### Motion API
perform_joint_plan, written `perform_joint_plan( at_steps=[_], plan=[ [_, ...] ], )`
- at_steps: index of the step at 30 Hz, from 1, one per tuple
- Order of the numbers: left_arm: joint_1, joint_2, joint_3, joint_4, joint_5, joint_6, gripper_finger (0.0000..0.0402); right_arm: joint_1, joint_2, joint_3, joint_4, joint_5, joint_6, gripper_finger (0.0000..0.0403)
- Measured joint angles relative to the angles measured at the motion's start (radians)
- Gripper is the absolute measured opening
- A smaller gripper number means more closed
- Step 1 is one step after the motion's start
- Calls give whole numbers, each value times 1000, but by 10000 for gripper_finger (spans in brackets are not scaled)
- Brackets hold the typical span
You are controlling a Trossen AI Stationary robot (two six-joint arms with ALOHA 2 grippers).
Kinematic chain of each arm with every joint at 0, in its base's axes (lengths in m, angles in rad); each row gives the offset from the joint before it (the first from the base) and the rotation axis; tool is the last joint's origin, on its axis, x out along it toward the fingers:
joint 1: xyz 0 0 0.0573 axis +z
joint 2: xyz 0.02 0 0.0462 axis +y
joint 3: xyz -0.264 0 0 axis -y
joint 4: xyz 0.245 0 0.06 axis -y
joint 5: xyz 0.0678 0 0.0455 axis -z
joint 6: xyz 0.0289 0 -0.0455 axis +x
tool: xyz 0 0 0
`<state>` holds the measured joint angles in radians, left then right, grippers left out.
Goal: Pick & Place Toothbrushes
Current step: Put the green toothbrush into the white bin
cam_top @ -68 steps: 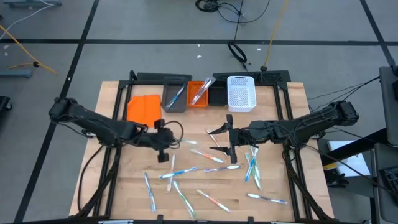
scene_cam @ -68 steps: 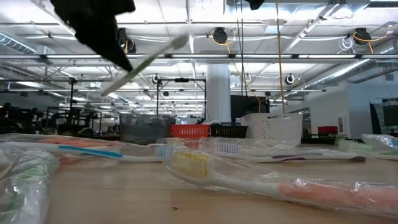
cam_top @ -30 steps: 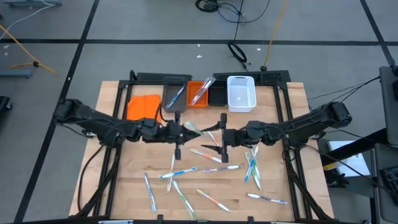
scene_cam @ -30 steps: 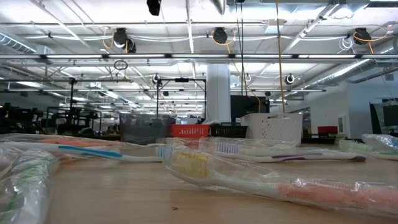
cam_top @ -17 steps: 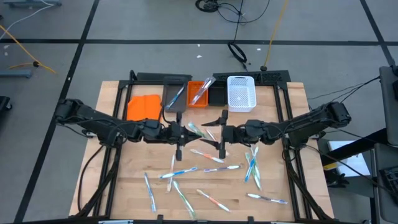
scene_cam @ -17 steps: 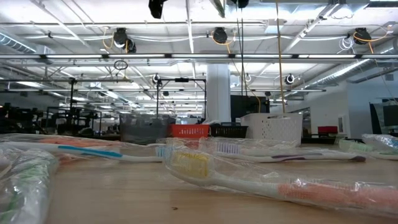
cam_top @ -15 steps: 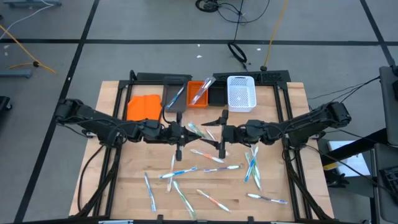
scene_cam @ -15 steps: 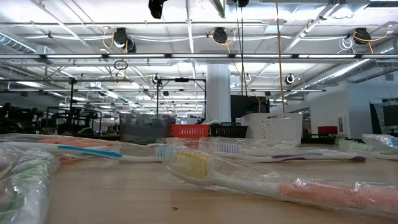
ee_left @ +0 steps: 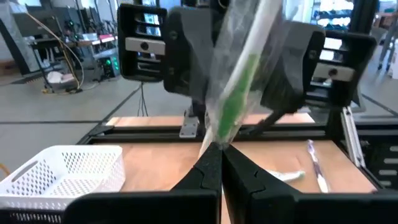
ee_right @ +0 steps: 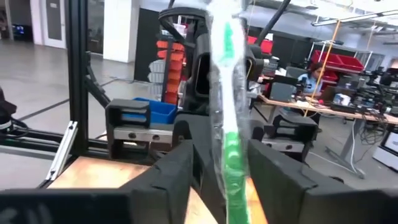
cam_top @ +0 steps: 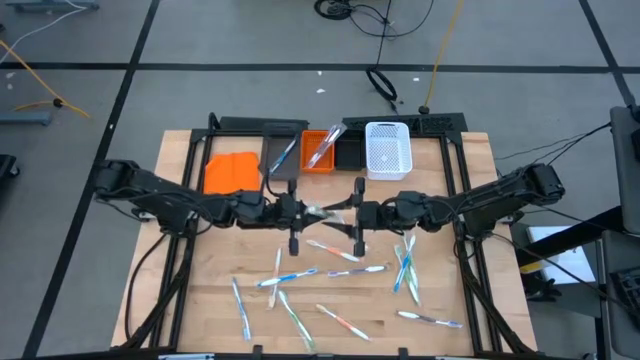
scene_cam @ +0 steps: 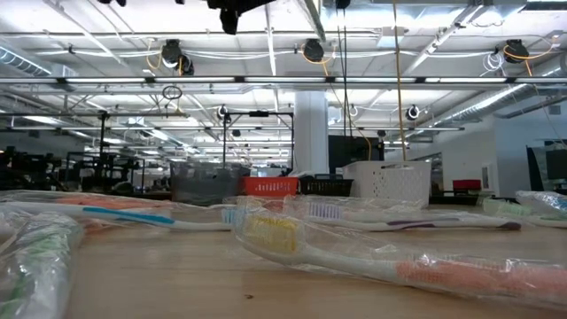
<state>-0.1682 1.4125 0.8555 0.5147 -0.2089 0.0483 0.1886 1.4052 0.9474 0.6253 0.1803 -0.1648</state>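
Green-and-clear wrapped toothbrush (ee_left: 239,106) is pinched at one end by the left gripper (cam_top: 299,211), its jaws pressed together, at the centre of the high view. Its other end stands between the spread jaws of the right gripper (cam_top: 352,213), with daylight on both sides. Other toothbrushes (cam_top: 340,254) lie loose on the wooden table (cam_top: 450,290), lower in the frame.

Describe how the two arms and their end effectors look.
Both arms are dark, jointed links. The left end effector and right end effector each carry two black, wedge-shaped fingers on a boxy crossbar. Black cables trail behind the right arm.

no readable text, labels or signs anywhere
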Motion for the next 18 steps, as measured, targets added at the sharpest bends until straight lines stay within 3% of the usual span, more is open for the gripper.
perform_joint_plan(
  at_steps=[8,18],
  plan=[
    [15,34,0,18,2,0,0,-1,-1,1,-55,56,9,22],
    [17,34,0,0,-1,-1,16,-1,-1,2,-79,55,-2,19]
  ],
)
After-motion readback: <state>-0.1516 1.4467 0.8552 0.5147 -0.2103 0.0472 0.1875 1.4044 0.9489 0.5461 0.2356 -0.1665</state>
